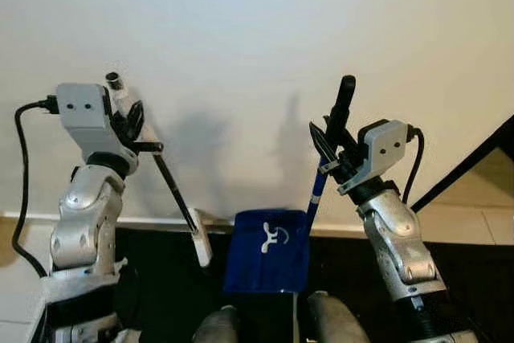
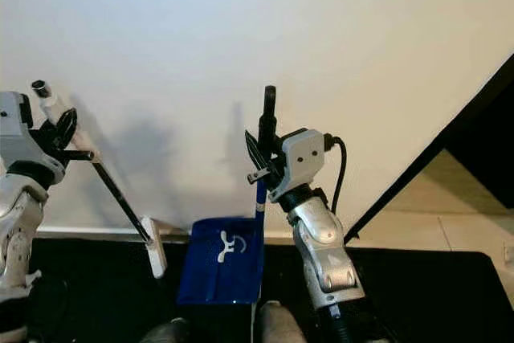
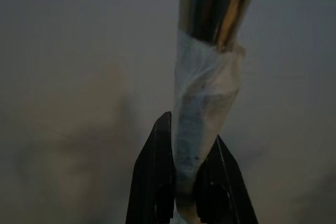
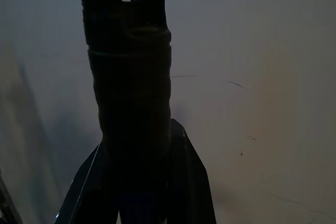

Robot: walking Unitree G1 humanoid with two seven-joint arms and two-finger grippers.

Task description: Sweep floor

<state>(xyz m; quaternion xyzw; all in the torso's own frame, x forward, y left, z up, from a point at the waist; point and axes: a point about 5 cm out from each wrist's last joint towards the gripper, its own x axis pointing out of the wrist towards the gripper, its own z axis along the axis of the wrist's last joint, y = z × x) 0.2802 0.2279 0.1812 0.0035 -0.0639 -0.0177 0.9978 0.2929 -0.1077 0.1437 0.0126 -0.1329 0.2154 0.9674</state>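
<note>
Left gripper (image 1: 131,122) clamped on taped upper end of broom handle (image 1: 173,190) — wrapped white, metal tip above fingers (image 3: 152,182) in wrist view. Handle slanted down to small white head (image 1: 201,245) at base of white wall (image 1: 241,30). Right gripper (image 1: 329,140) pinched on black grip of dustpan handle (image 1: 340,106), held upright. Blue dustpan (image 1: 267,251) hung low between the two arms, just beside broom head, over dark floor (image 1: 474,271).
</note>
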